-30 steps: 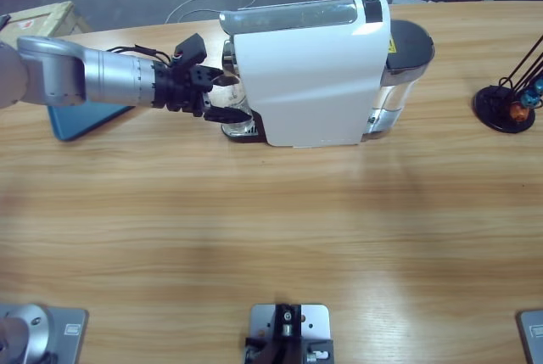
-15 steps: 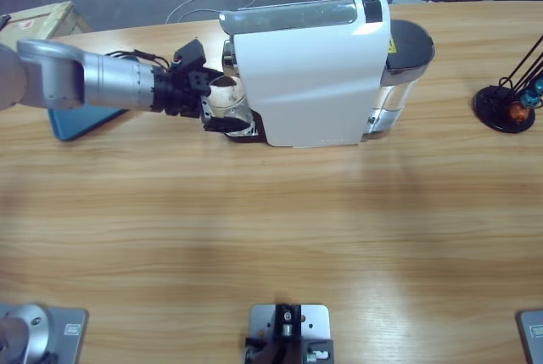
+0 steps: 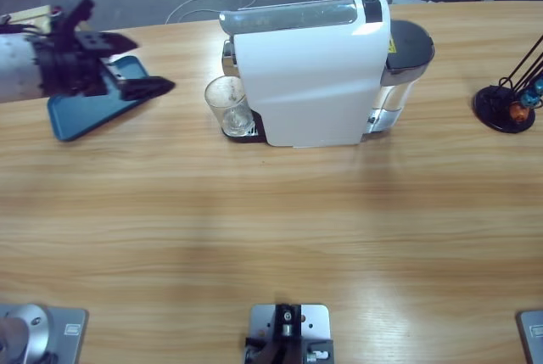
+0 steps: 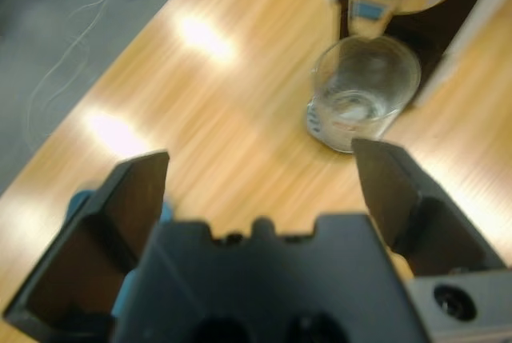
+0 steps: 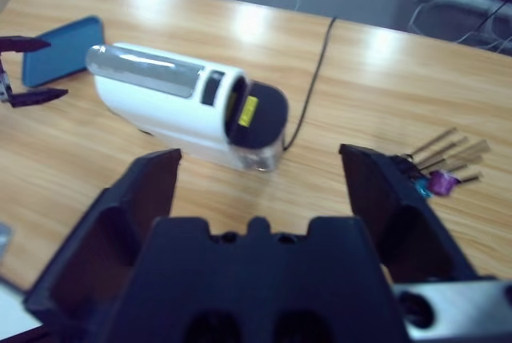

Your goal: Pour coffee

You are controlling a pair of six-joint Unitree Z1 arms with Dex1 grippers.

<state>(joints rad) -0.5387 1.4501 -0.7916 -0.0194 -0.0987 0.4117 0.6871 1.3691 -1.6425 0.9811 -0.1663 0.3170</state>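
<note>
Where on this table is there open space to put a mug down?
The wide wooden stretch in front of the coffee machine is bare, and so is the strip between the machine and the capsule stand. It is crowded at the left: the glass under the spout, the blue tray, and the left claw open over it.

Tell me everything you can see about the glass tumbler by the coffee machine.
The glass tumbler is small, clear and round, with straight walls and an open top. It stands upright on the dark drip tray, right under the spout of the white coffee machine. It is empty. Nothing grips it; the left gripper is apart from it, jaws open.
</note>
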